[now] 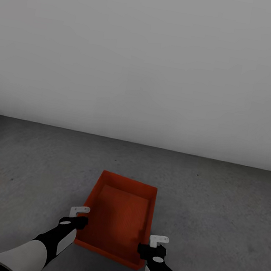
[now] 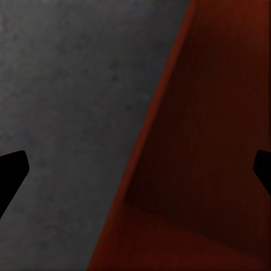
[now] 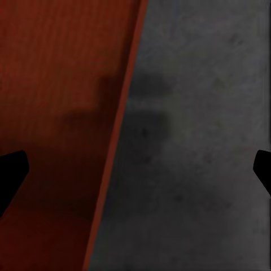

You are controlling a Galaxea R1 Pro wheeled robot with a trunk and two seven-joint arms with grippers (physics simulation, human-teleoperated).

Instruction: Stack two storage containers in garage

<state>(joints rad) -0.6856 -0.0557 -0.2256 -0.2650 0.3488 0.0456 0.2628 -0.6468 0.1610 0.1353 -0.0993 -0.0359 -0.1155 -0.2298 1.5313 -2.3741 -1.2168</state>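
Nearest the lens: two white-and-black forearms [image 1: 41,247], reaching forward to either side of the container's near end.

Largest, beyond the container: plain white-grey wall [image 1: 148,58], bare, meeting the ground well beyond the container's far end.

Under the container and all around it: dark grey speckled floor [image 1: 38,163], rough like concrete. Taken for the garage.

Centre of the scene: one orange-red container [image 1: 122,212], open-topped, thin-walled, nothing inside. Appears to sit flat on the floor, turned slightly askew to the wall. Faint dark patches on the floor just outside its right wall in the right wrist view, probably shadow.

At the container's near left corner: left gripper [image 1: 78,216], jaws spread wide. Left wrist view: dark fingertips [image 2: 11,169] well apart, one over the floor, the other over the container's inside, rim running between. No squeeze on the wall.

At the container's near right wall: right gripper [image 1: 154,244], likewise spread wide. Fingertips [image 3: 262,166] well apart in the right wrist view, straddling the rim, one over the floor, one over the inside. Not clamped.

Step in hand, as judged: first container down on the floor, hold let go. Stacking not yet done.

Next move calls for: raising both grippers straight up, clear of the thin walls, without nudging the container. Then off to fetch the second one, to be lowered squarely onto this one.
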